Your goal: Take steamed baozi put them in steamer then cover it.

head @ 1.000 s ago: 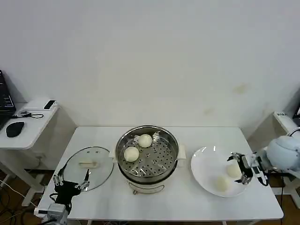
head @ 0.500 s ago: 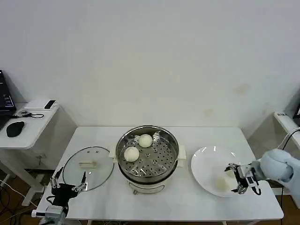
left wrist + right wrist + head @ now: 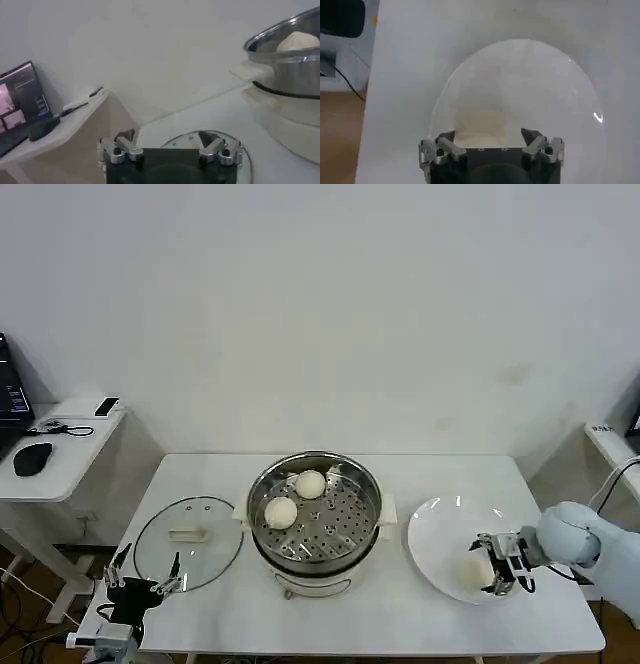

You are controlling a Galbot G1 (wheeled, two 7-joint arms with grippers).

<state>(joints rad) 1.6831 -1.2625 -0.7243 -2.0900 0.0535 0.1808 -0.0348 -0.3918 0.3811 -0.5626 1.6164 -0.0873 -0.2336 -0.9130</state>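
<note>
At the near left corner of the worktop [image 3: 400, 624] I see my left tool [image 3: 140, 586] parked with its fingers spread apart, holding nothing, just beside the near edge of the cover [image 3: 188, 543], which lies flat on the worktop left of the steamer [image 3: 315, 522]. Inside the steamer, two steamed baozi [image 3: 281, 511] rest on the perforated tray, one at its left, the other [image 3: 310, 483] toward the back. Further right, on the white plate [image 3: 440, 534], my right tool [image 3: 490, 563] is down over a third baozi [image 3: 474, 572], fingers open on either side of it; I cannot tell whether they touch it.
</note>
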